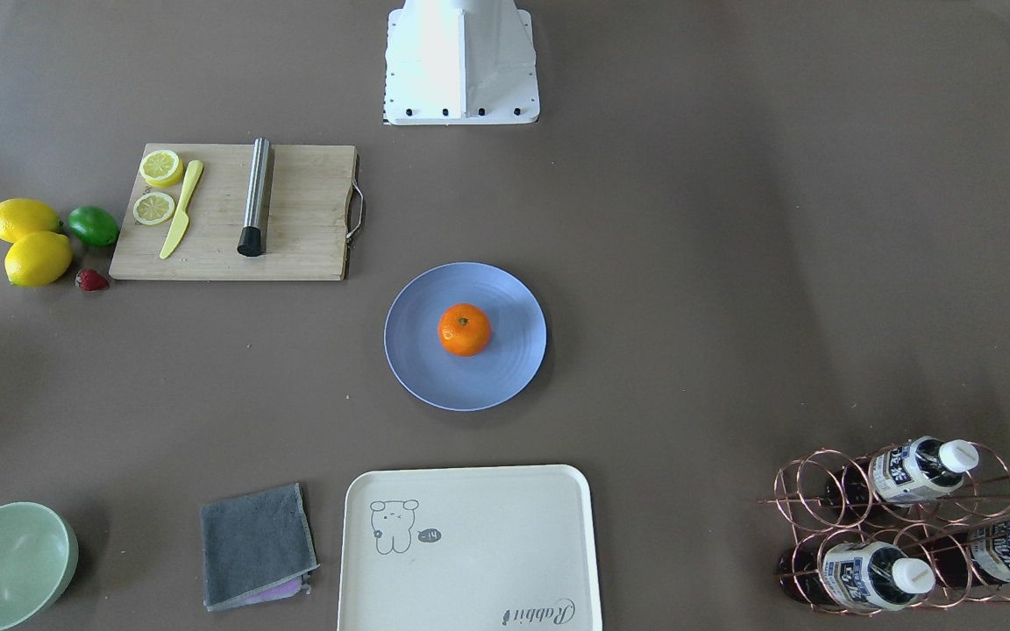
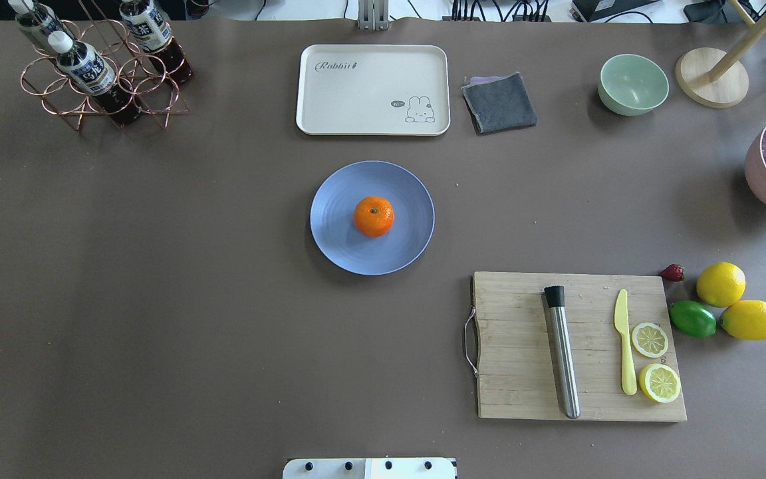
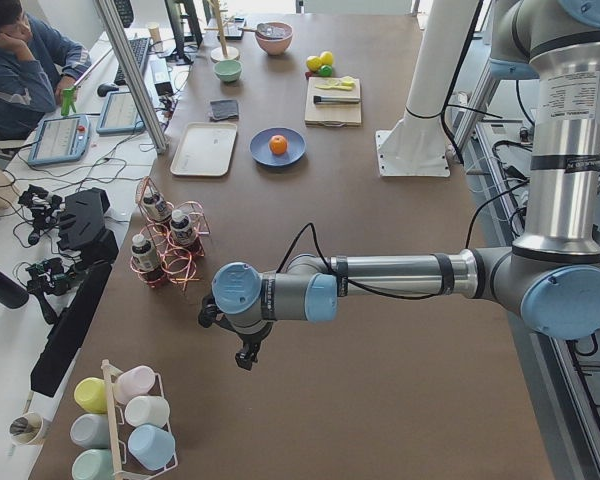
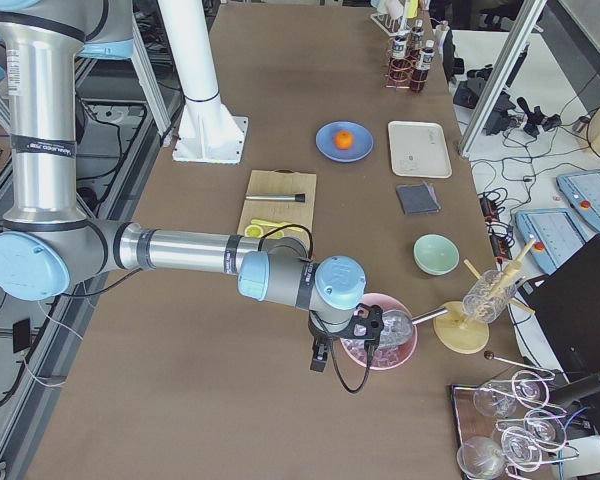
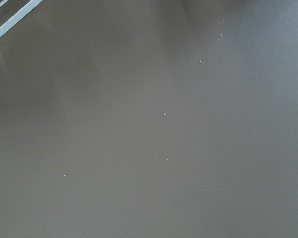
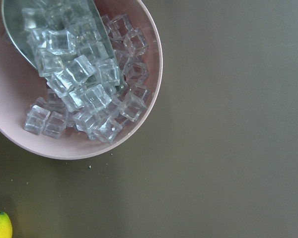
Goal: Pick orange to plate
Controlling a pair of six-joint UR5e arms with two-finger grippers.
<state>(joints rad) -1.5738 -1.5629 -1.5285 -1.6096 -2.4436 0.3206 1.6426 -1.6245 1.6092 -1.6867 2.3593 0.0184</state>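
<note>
Small orange rests at the centre of the plate, stem up. Placement looks done; best not nudged. Left gripper and right gripper well apart from plate; both are wide open.

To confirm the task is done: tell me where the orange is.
In the overhead view the orange sits at the middle of the plate, mid-table, with the tray just beyond it.

"Rabbit" — on cream tray
</note>
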